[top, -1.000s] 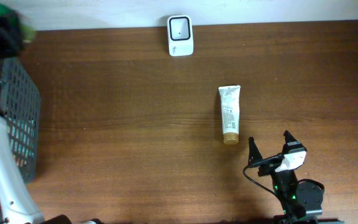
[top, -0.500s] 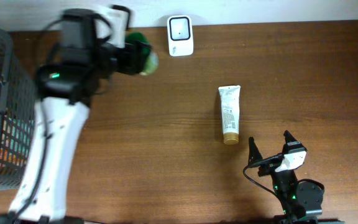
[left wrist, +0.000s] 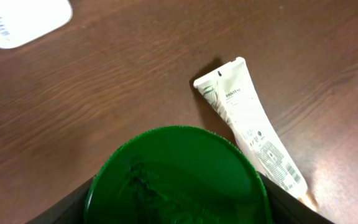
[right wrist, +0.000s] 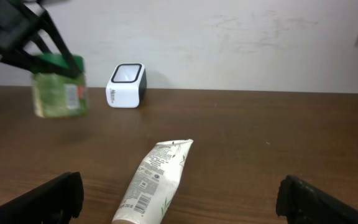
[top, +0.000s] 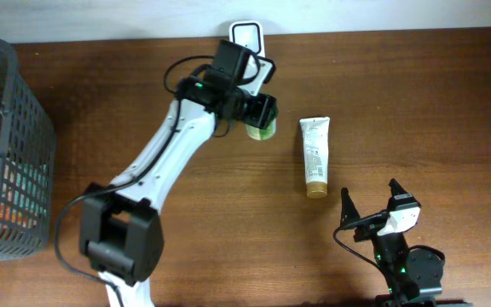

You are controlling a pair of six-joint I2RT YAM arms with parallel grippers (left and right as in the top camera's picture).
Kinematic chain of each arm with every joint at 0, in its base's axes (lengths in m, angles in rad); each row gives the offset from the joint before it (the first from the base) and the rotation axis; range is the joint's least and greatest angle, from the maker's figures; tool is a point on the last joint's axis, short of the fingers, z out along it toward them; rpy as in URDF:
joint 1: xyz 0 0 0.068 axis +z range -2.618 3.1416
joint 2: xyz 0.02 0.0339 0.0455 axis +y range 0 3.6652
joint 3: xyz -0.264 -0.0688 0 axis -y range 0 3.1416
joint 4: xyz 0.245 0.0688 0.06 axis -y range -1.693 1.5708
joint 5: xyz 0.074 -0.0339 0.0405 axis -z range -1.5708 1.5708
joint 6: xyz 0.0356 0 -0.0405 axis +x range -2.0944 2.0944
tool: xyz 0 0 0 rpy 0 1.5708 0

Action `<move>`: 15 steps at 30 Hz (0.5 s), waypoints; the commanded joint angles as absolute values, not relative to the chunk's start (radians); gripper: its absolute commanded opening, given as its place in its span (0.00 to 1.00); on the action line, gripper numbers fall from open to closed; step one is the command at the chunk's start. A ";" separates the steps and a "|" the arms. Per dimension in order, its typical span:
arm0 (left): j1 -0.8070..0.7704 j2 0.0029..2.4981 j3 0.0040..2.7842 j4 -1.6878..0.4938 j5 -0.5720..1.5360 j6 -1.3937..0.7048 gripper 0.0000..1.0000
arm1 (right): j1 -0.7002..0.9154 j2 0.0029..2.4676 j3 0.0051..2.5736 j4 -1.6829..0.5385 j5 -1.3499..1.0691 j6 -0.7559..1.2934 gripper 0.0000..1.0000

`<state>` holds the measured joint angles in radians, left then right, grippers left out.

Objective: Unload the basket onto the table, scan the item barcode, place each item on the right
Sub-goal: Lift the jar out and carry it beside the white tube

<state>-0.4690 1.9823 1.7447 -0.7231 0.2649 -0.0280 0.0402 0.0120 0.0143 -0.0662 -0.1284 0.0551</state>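
Note:
A jar (top: pixel 263 129) with a green lid (left wrist: pixel 176 177) and a pale green label hangs above the table, and my left gripper (top: pixel 260 113) is shut on it. It sits just in front of the white barcode scanner (top: pixel 247 49), slightly to the right. In the right wrist view the jar (right wrist: pixel 59 93) hangs left of the scanner (right wrist: pixel 127 85), with a small red patch on its label. I cannot make out a barcode on the jar. My right gripper (top: pixel 369 192) stands open near the front edge, with nothing between its fingers.
A white tube (top: pixel 314 155) with a tan cap lies right of the jar, its printed barcode facing up (right wrist: pixel 156 180). A grey wire basket (top: pixel 15 153) holding several packets stands at the left edge. The wall runs along the back behind the scanner.
My left arm has swung from the basket side across to the right with the jar, ending in front of the scanner. The right arm and the tube have not moved.

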 commanded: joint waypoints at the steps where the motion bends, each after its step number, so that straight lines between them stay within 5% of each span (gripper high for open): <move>1: -0.516 2.049 1.751 -0.665 0.260 -0.038 0.65 | 0.047 0.007 0.006 -0.067 -0.123 0.060 0.98; 15: -0.636 2.186 1.751 -0.561 0.186 -0.038 0.70 | 0.047 0.007 0.006 -0.067 -0.123 0.060 0.98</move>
